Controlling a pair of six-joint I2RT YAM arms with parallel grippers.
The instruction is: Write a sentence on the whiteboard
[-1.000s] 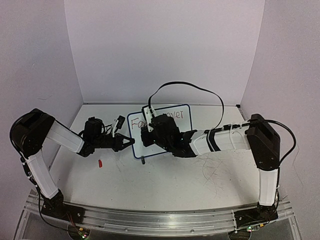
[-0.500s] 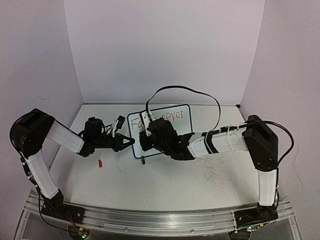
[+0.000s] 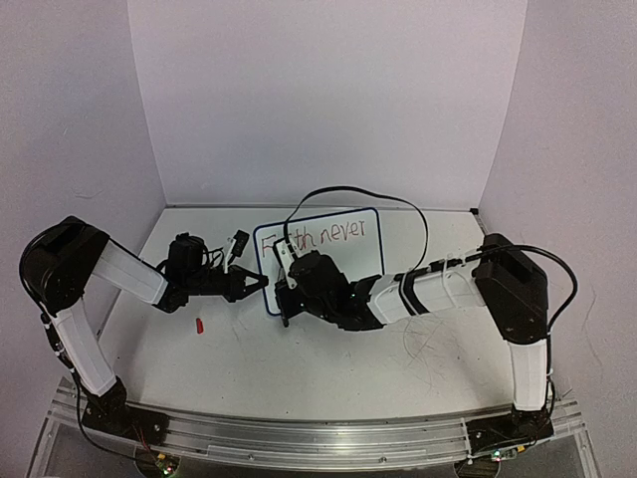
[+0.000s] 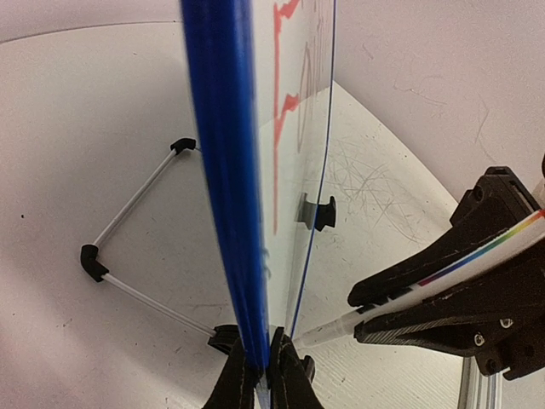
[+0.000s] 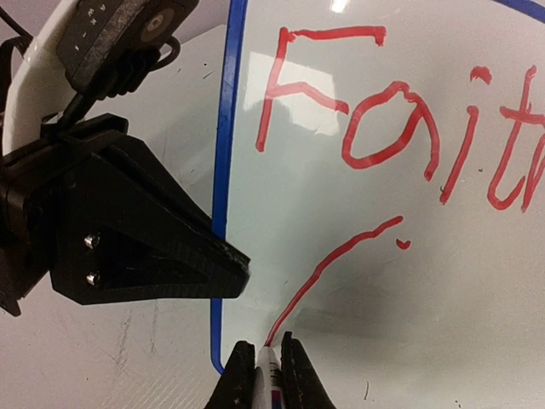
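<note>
The whiteboard [image 3: 350, 265] stands upright mid-table, blue-framed. Red lettering [image 3: 328, 237] reads "Faith never" along its top. My left gripper [image 3: 261, 283] is shut on the board's left edge; in the left wrist view the jaws [image 4: 266, 379] pinch the blue frame [image 4: 223, 170]. My right gripper [image 3: 285, 295] is shut on a white marker [image 5: 270, 379], whose tip touches the board [image 5: 400, 332] near the lower left corner. A long slanted red stroke [image 5: 332, 264] runs from under "Fa" [image 5: 341, 102] down to the tip. The marker [image 4: 400, 300] also shows in the left wrist view.
A small red cap [image 3: 199, 326] lies on the table left of the board. The board's wire stand [image 4: 128, 223] and a black foot [image 4: 320, 212] rest on the table. A black cable [image 3: 378, 199] arches over the board. Walls close in the back and sides.
My right gripper has moved down and to the left across the board, drawing the slanted stroke and uncovering the end of "Faith". The left gripper and board have not moved.
</note>
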